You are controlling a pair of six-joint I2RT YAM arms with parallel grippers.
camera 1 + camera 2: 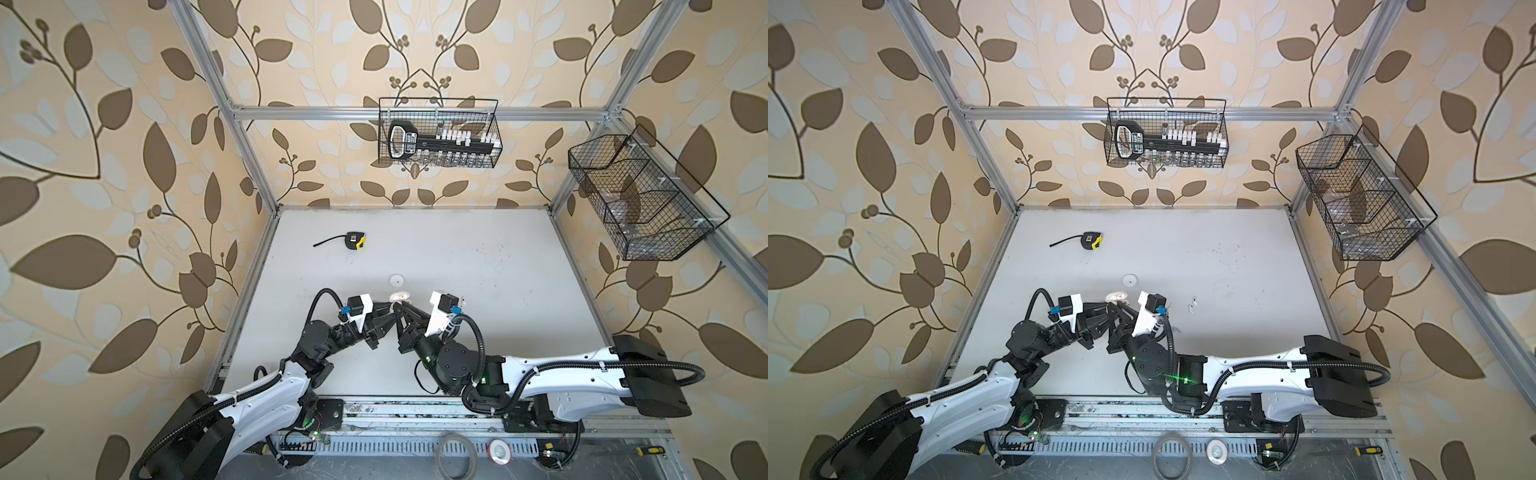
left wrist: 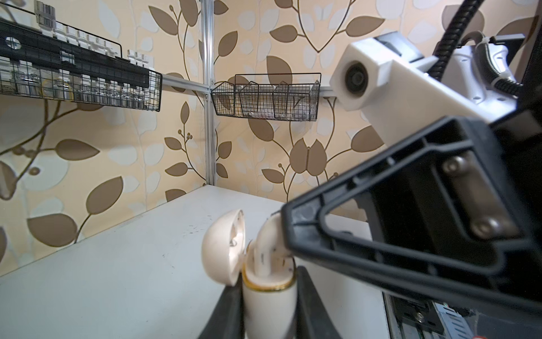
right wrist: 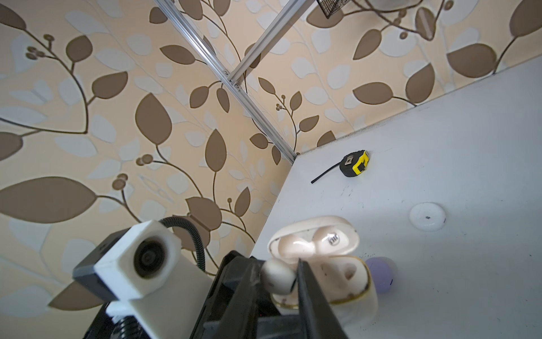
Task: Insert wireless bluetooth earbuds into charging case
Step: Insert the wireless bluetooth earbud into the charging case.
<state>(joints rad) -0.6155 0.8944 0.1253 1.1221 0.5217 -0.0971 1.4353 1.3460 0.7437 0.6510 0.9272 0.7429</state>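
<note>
Item: earbud (image 2: 268, 243), cream, glossy hard plastic, with a rounded head on a short stem. Judged very light, slippery and easily flicked away. The stem sits partly down in the case (image 2: 268, 314), with the head above its rim. The fingers (image 3: 311, 293) of the right gripper (image 3: 277, 271) pinch the head, which is the sensible hold.

Item: case, a smooth cream shell with a gold rim band and a hinged lid (image 2: 223, 246) standing open. Judged rigid, light and prone to tipping. The fingers (image 2: 225, 311) of the left gripper (image 2: 267, 281) clamp its body from both sides, held well above the tabletop (image 2: 117, 278).

A lilac rounded thing (image 3: 381, 276) lies on the table, well below the case. The tape measure (image 3: 353, 164) is well apart from it.
</note>
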